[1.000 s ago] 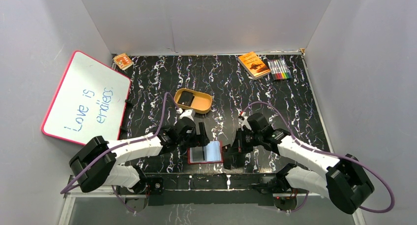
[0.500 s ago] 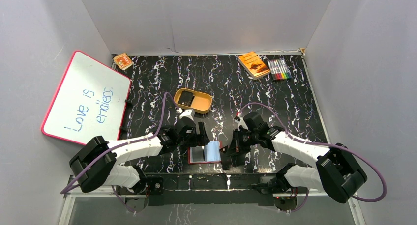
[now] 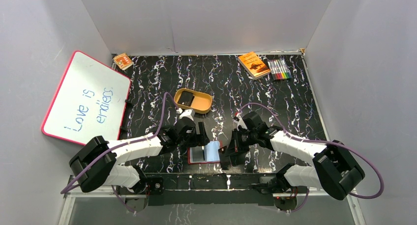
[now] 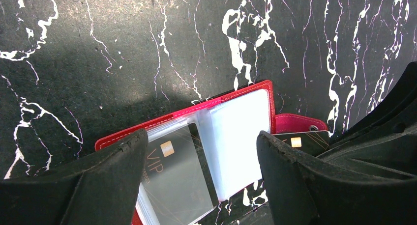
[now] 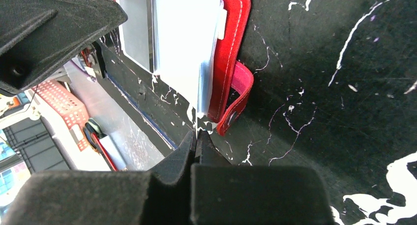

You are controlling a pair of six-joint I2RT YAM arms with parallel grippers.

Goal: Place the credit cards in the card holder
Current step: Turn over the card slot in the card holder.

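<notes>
Top external view: the card holder (image 3: 205,153) lies open at the near edge of the table (image 3: 295,102), at about 6 o'clock, between the two arms. The left gripper (image 3: 200,132) hangs over it from 10 o'clock with its jaws wide apart and nothing in them. In the left wrist view its fingers (image 4: 98,185) stand on either side of the clear pockets. A VIP card (image 4: 172,168) sits inside the left pocket. The right gripper (image 3: 226,157) is at 3 o'clock of the holder, its jaws fully closed. It seems to pinch a second card (image 4: 301,139) just beside the pink snap tab (image 4: 300,123), but the contact is partly hidden. Farther away, at 12 o'clock, stands a tan dish (image 3: 200,102) with a third card (image 3: 185,99) in it. At the far edge, at 1 o'clock, lie an orange booklet (image 3: 254,64) and markers (image 3: 279,69) just beside it. A whiteboard (image 3: 86,98) leans on the left wall at 9 o'clock.
</notes>
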